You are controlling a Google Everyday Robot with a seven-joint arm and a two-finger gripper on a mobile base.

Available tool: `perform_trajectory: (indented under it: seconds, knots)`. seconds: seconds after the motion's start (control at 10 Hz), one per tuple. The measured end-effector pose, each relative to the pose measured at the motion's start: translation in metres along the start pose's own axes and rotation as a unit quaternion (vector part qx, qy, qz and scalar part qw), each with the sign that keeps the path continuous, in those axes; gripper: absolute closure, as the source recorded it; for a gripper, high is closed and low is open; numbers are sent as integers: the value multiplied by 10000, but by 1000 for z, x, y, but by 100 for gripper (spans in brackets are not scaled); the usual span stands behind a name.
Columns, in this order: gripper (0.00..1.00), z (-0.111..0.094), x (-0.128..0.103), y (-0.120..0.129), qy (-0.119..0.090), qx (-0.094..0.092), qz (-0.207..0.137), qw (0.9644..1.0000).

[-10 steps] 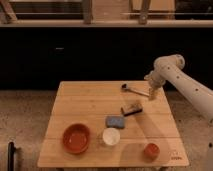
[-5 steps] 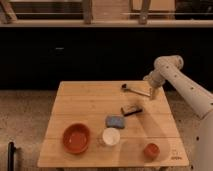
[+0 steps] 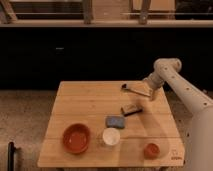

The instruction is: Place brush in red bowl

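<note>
- The slim brush (image 3: 132, 89), with a pale straight handle and small dark head, lies on the far side of the wooden bench (image 3: 85, 107). The pincer (image 3: 147, 93) is at its handle end; I cannot tell its state.
- The brush is likely light, stiff and prone to roll, so take it mid-handle. The shallow orange-red bowl (image 3: 65, 139) sits well apart.

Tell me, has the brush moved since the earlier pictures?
No. The brush lies at the same spot by the table's far edge; the pincer is at its handle end.

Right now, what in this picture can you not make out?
- Camera view: the handle end of the brush, covered by the gripper at the far right of the table.
- Camera view: the rest of the robot arm, cut off by the right edge.
- Camera view: a dark object beside the table, cut by the bottom edge.
</note>
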Motion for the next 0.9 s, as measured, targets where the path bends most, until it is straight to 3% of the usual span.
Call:
perform_trajectory:
  seconds: [0.6, 0.9]
  knots:
    - [20, 31, -5, -3, -223, -143, -269, 9993]
    - [20, 57, -4, 10, -328, -284, -389, 9983]
